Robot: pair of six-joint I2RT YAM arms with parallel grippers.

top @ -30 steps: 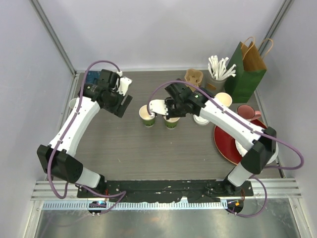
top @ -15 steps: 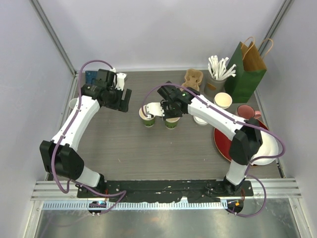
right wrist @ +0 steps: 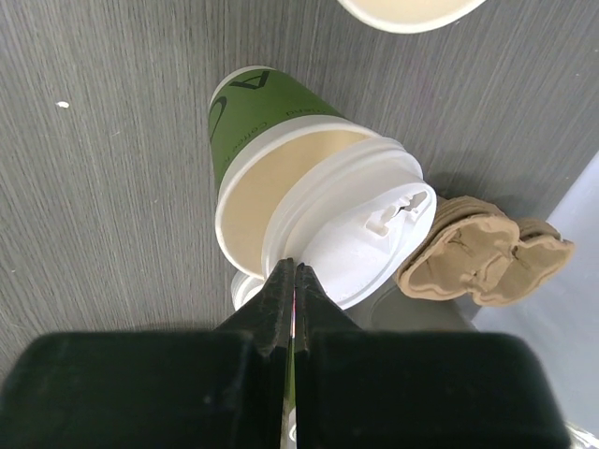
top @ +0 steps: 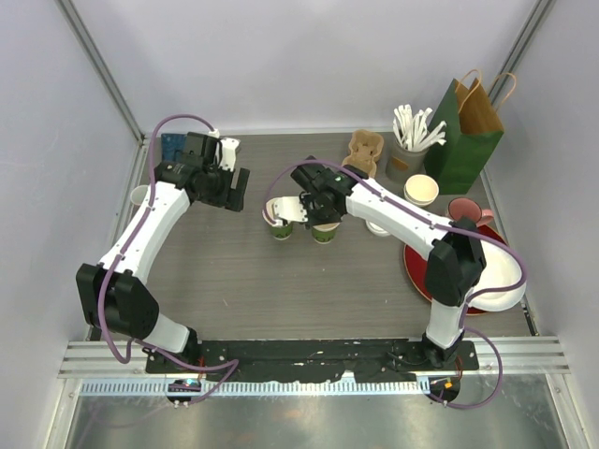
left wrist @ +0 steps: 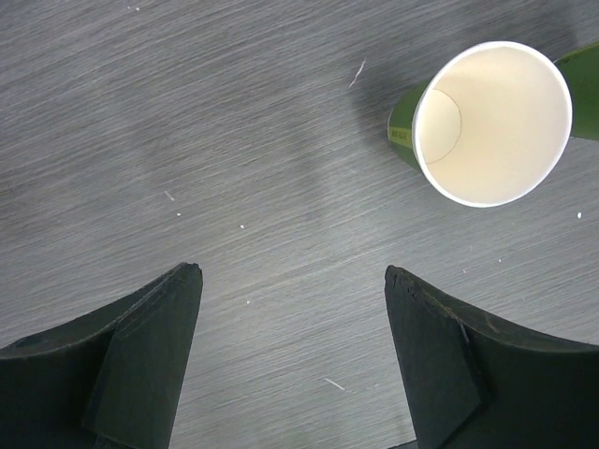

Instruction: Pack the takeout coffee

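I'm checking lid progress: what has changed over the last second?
The right gripper, shut on the white lid, lowered it, and in the top view it still overlaps the left-hand cup; that arm's elbow swung inward. The left gripper, open and empty, drew back slightly. That cup, its neighbour, the carrier, bag and plate stayed put.

Left gripper (left wrist: 292, 276) spread wide, facing down. Right arm reaching leftward, right gripper (right wrist: 292, 268) pinched on lid (right wrist: 360, 220) rim.
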